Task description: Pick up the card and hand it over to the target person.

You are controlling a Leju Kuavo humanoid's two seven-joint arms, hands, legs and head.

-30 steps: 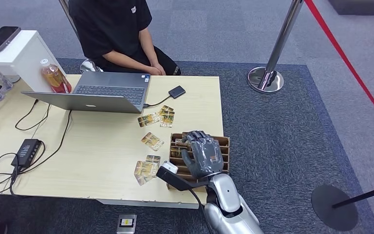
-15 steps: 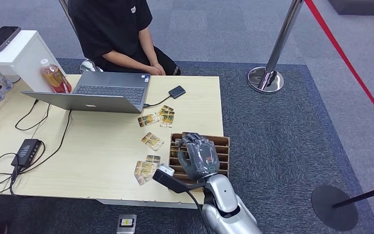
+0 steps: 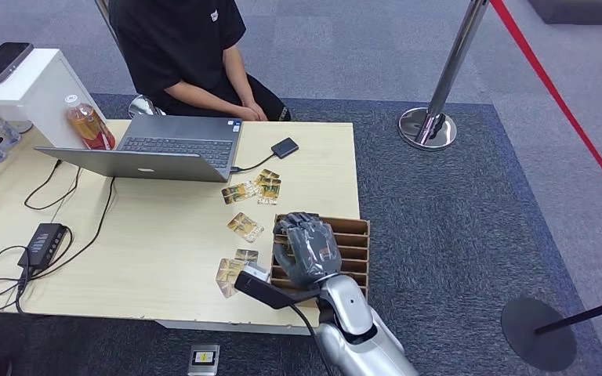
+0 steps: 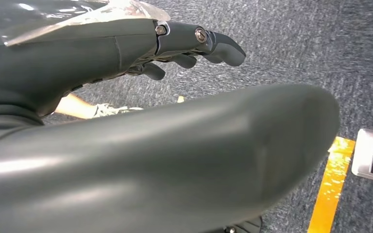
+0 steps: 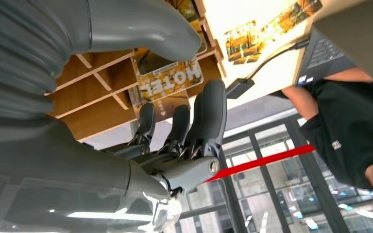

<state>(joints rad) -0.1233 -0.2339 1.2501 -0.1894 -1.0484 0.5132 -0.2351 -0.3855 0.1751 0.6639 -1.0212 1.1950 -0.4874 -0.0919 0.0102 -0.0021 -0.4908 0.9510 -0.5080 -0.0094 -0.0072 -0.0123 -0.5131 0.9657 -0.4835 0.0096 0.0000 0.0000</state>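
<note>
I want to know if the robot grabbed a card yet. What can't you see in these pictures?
- Head view: the right hand covers the wooden card holder, hiding its fingertips and the cards beneath.
- Right wrist view: a HOTEL card stands between thumb and fingers; whether they touch it is unclear.
- Left wrist view: the left hand blocks most of the floor; its fingers are partly hidden.
- The person's head is cut off by the top edge.
</note>
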